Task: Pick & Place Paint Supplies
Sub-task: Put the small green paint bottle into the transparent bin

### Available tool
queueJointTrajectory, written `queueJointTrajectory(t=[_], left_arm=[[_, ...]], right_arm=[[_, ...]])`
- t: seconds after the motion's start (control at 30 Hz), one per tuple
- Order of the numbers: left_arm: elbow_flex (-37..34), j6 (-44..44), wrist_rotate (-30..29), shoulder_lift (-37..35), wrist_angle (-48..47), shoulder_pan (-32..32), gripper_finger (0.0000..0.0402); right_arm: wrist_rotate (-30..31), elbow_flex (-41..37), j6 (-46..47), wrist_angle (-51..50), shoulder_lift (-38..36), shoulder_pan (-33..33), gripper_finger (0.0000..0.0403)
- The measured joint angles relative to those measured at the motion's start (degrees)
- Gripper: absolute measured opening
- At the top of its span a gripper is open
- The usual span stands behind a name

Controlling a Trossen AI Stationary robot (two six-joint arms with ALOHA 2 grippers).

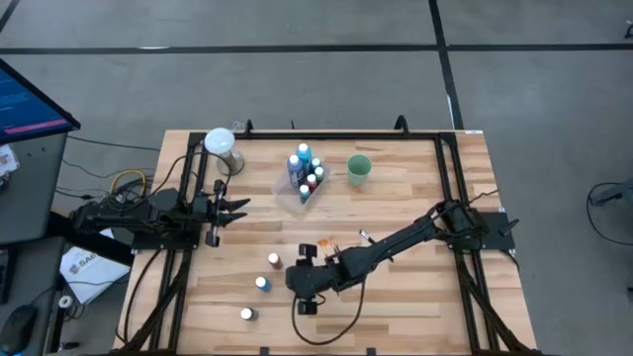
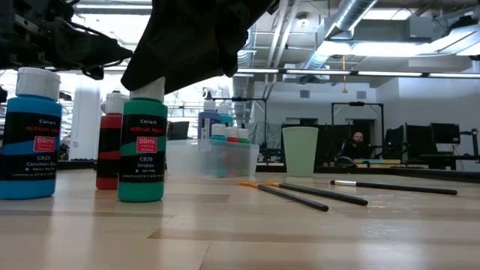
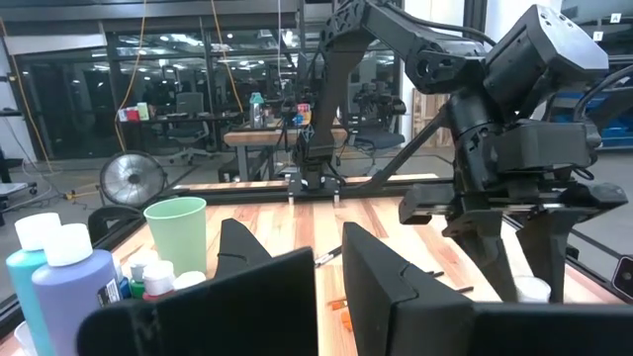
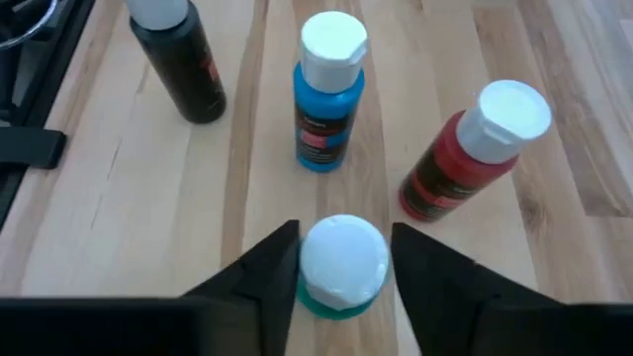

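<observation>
we see the right gripper (image 4: 341, 262) lowered over a small green paint bottle with a white cap (image 4: 342, 265) standing on the light wooden table (image 4: 119, 227), its dark fingers (image 4: 259, 267) set on either side of the cap, just beside it; we cannot tell whether they pinch it yet. near it stand a blue bottle (image 4: 326, 94), a red one (image 4: 475, 148) and a black one (image 4: 183, 54), all upright. the left gripper (image 1: 232, 210) hangs pressed together at the table's left side.
</observation>
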Motion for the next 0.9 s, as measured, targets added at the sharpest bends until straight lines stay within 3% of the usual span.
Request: queueJointTrajectory(t=[0.13, 0.3, 0.5, 0.8, 0.9], left_arm=[[0.0, 0.0, 0.0, 0.0, 0.0, 0.0, 0.0001], [0.0, 0.0, 0.0, 0.0, 0.0, 0.0, 0.0001], [0.0, 0.0, 0.0, 0.0, 0.2, 0.0, 0.0001], [0.0, 0.0, 0.0, 0.0, 0.3, 0.0, 0.0001], [0.0, 0.0, 0.0, 0.0, 0.3, 0.0, 0.0001]], right_arm=[[-0.4, 0.0, 0.0, -0.8, -0.1, -0.5, 0.0107], [-0.6, 0.0, -0.1, -2.3, -0.8, -1.2, 0.0108], [0.5, -0.1, -2.8, -6.2, -7.6, -4.3, 0.0108], [12.1, 0.0, -7.7, -4.6, -16.8, -13.8, 0.0108], [12.3, 0.0, -7.7, -2.3, -16.7, -17.7, 0.0108]])
